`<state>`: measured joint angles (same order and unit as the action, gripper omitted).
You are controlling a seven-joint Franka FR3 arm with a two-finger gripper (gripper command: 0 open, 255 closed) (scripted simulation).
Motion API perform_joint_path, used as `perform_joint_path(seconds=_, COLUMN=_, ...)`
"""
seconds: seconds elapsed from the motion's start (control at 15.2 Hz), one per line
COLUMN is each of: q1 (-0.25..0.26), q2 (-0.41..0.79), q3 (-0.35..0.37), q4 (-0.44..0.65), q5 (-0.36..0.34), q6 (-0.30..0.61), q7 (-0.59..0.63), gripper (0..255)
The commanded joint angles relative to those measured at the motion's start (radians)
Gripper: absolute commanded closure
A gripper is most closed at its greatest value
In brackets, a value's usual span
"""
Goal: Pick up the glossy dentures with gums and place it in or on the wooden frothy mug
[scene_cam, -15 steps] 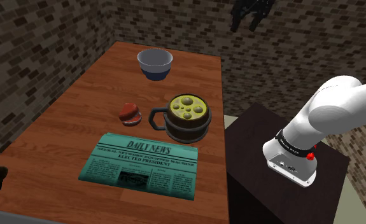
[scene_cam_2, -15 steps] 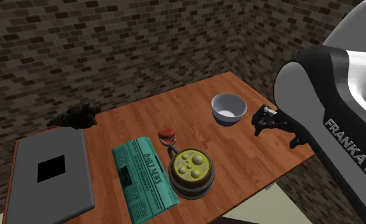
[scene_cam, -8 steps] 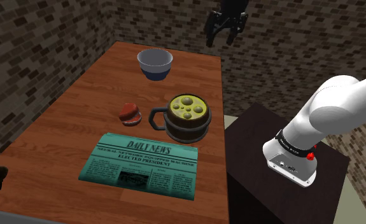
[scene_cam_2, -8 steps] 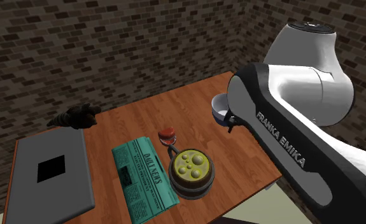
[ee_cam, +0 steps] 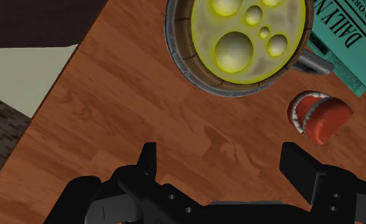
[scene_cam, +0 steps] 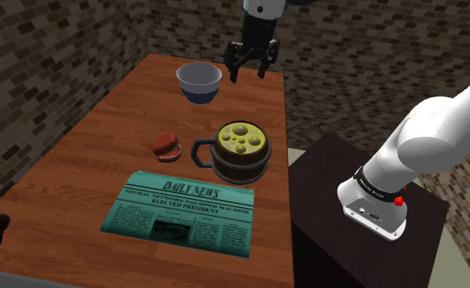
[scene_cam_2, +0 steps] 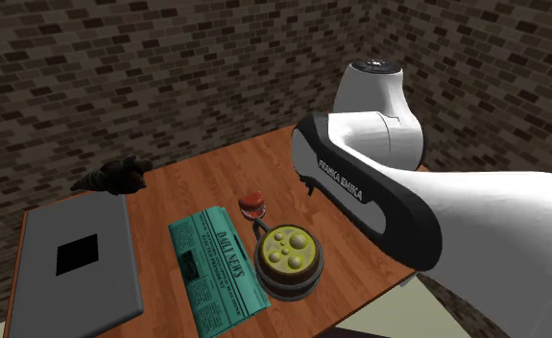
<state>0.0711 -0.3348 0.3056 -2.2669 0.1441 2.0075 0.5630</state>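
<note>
Shoulder view: newspaper [scene_cam: 180,209] lies at the near end of the tabletop [scene_cam: 94,155]. Dentures [scene_cam: 167,145] sit on the wood just past it, close to the mug [scene_cam: 239,150] handle on its left, apart from it. Bowl [scene_cam: 199,82] is at the far end. Hand [scene_cam: 248,74] hangs just right of the bowl, fingers wide apart, empty. Wrist view: bare wood between the fingers [ee_cam: 148,159], mug and dentures beyond them.

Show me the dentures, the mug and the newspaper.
dentures [scene_cam: 167,146]: shoulder view, on the red gum.
mug [scene_cam: 239,168]: shoulder view, on its dark side wall.
newspaper [scene_cam: 184,214]: shoulder view, middle of the page.
</note>
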Motion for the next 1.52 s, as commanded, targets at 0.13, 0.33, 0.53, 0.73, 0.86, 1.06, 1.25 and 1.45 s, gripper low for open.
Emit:
perform_joint_path(seconds=0.13, q1=0.006, q2=0.151, q3=0.060, q4=0.068, q5=-0.034, q6=0.071, q7=0.093, gripper=0)
perform_joint_path(seconds=0.33, q1=0.015, q2=0.265, q3=0.096, q4=0.130, q5=-0.077, q6=0.110, q7=0.165, gripper=0)
perform_joint_path(seconds=0.53, q1=0.033, q2=0.385, q3=0.119, q4=0.204, q5=-0.132, q6=0.138, q7=0.241, gripper=0)
perform_joint_path(seconds=0.73, q1=0.062, q2=0.508, q3=0.129, q4=0.290, q5=-0.192, q6=0.154, q7=0.314, gripper=0)
perform_joint_path(seconds=0.86, q1=0.088, q2=0.591, q3=0.129, q4=0.355, q5=-0.231, q6=0.157, q7=0.358, gripper=0)
perform_joint_path(seconds=1.06, q1=0.133, q2=0.715, q3=0.119, q4=0.463, q5=-0.283, q6=0.153, q7=0.416, gripper=0)
perform_joint_path(seconds=1.25, q1=0.184, q2=0.839, q3=0.103, q4=0.588, q5=-0.325, q6=0.136, q7=0.462, gripper=0)
perform_joint_path(seconds=1.45, q1=0.226, q2=0.938, q3=0.089, q4=0.696, q5=-0.350, q6=0.116, q7=0.489, gripper=0)
